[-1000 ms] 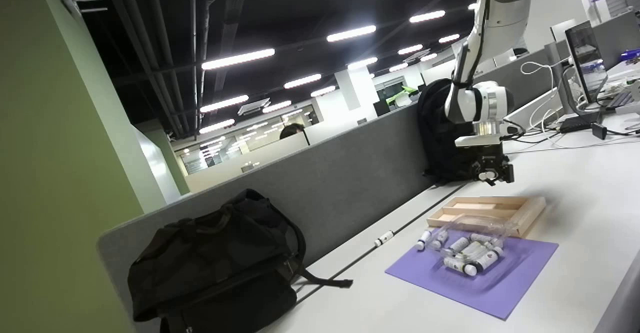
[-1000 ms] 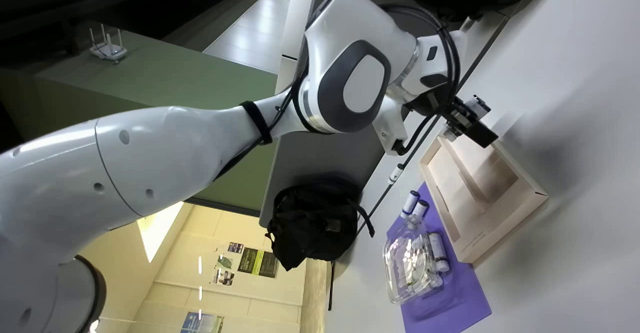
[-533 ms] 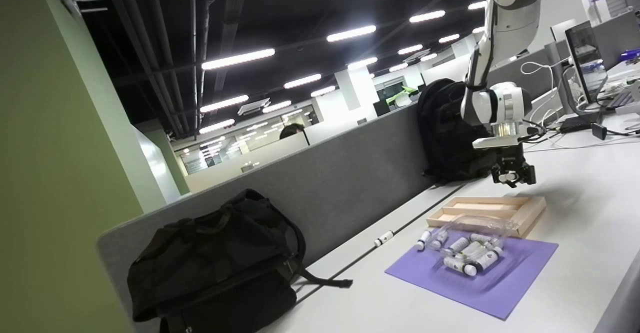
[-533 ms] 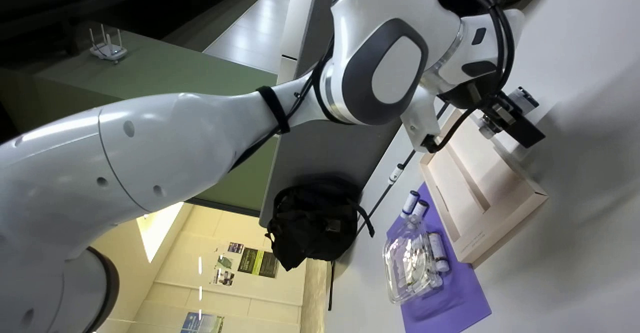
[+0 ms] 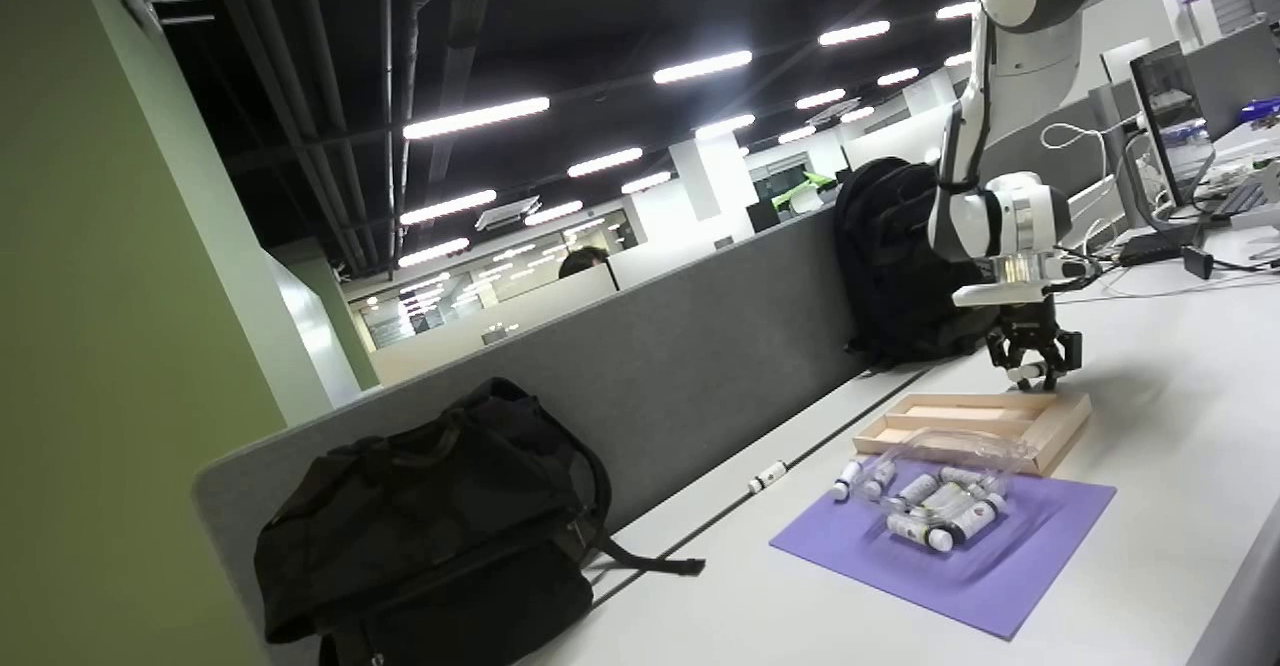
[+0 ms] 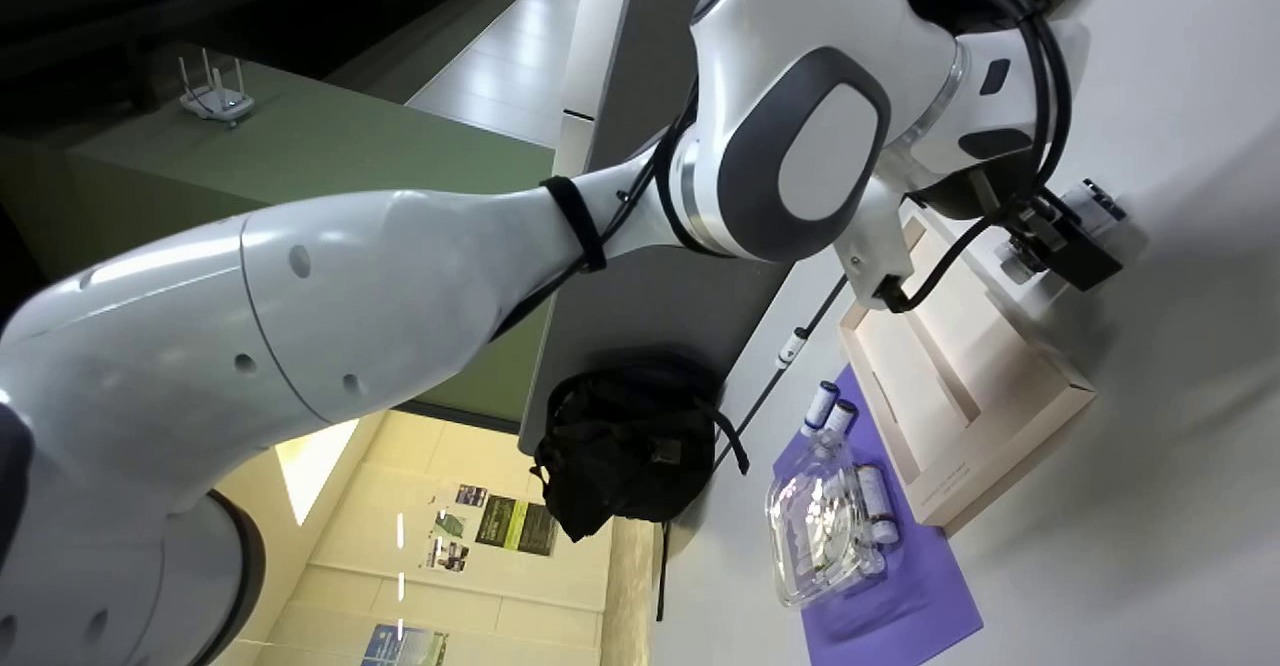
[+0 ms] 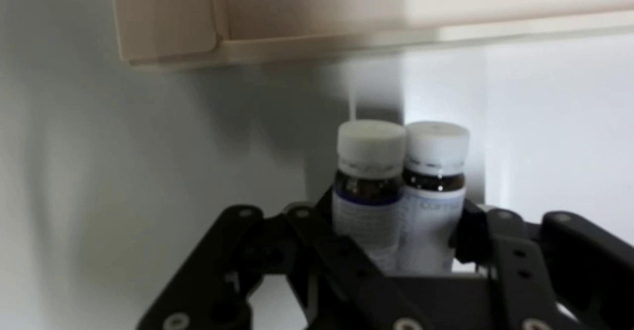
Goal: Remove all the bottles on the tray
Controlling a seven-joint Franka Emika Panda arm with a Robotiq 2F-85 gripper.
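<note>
- Tray (image 6: 1000, 436): tan, low-rimmed; our landmark.
- Gripper (image 7: 397, 221): just outside the tray's long rim, pinching two bottles (image 7: 402, 201) together.
- Held bottles: off the tray, beside it. We judge them light, stiff, perhaps glass, smooth enough to slip against each other; we would grip the labelled bodies, below the caps (image 7: 371, 145).
- More bottles (image 6: 872, 494): on the tray's opposite side.
- Caps: white, pointing toward the tray; held bottles' long axes parallel, crosswise to the pinch.

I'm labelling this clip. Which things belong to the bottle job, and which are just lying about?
Job: gripper, two held bottles, wooden tray, other bottles.
Probably just lying about: purple mat, clear container, black backpacks, screen.
</note>
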